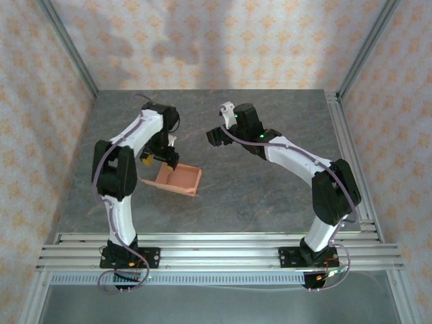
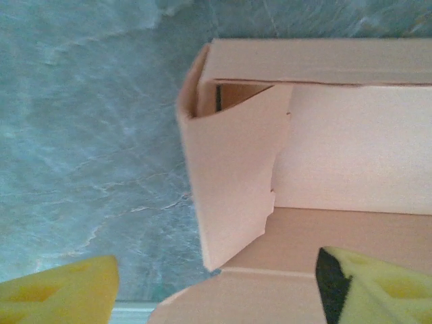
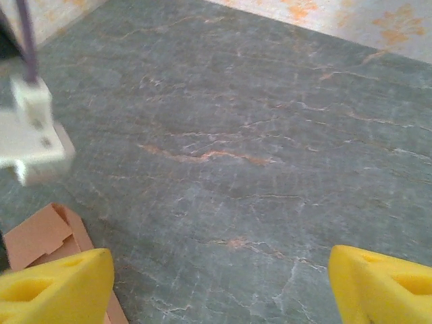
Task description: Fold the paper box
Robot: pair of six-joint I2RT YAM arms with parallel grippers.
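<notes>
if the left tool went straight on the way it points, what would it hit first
The paper box: the left tool points into its open tray, so it would probably meet the raised flap or the floor; depth is unclear.

No writing or number can be read anywhere. The paper box [image 2: 351, 148], just ahead of the left gripper [image 2: 212, 293], is plain card.
</notes>
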